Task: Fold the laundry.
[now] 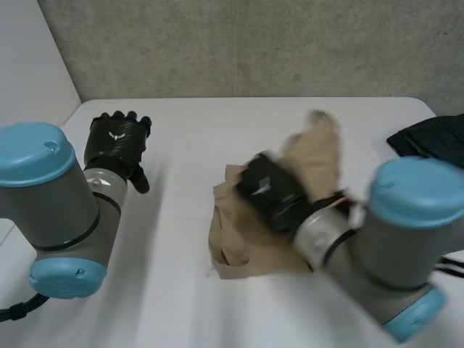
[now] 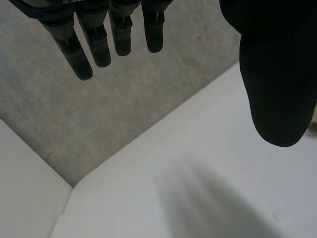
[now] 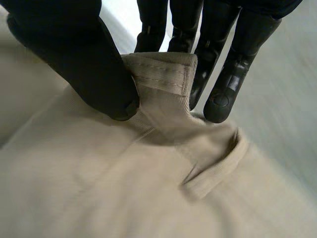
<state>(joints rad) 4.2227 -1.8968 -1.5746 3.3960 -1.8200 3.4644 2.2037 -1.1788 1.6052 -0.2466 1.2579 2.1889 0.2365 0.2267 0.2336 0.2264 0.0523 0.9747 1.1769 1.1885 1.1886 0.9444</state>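
Observation:
A beige garment [image 1: 239, 243] lies bunched on the white table [image 1: 181, 145] in the head view, with one part lifted above the rest near my right hand [image 1: 272, 192]. In the right wrist view my right hand [image 3: 94, 64] pinches a hemmed edge of the beige garment [image 3: 163, 74] between thumb and fingers; a belt loop shows just below the grip. My left hand [image 1: 116, 141] hovers over the table's left part, apart from the cloth. Its fingers [image 2: 94, 42] are straight and hold nothing.
A dark garment [image 1: 431, 141] lies at the table's right edge. A grey wall [image 1: 254, 43] rises behind the table. Bare white table [image 2: 208, 168] spreads under my left hand.

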